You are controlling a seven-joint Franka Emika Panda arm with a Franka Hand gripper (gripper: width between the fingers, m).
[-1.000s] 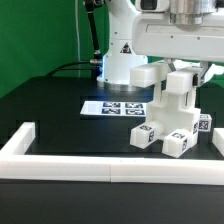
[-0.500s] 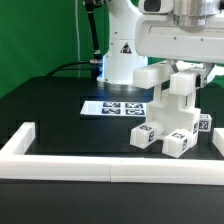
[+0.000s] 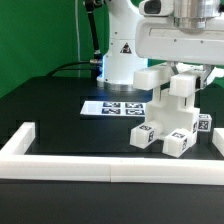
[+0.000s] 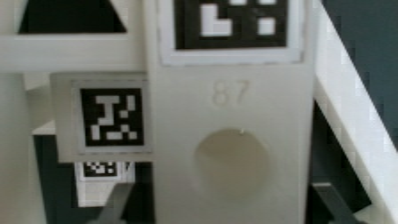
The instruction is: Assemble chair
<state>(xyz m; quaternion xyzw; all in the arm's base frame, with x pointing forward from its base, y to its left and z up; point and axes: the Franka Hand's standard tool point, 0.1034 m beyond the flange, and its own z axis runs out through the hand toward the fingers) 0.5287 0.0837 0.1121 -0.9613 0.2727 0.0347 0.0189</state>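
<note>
up top, pincer point(image 3: 189, 70) clamped on chair point(image 3: 176, 108)

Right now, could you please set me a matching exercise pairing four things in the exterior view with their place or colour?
1. chair
2. marker board
3. border rail
4. backdrop

A. green, behind the arm
B. long and low, along the near edge of the table
C. flat on the table, by the arm's base
D. tagged white blocks, at the exterior view's right

Pairs: 1-D, 2-C, 3-B, 4-A.
</note>
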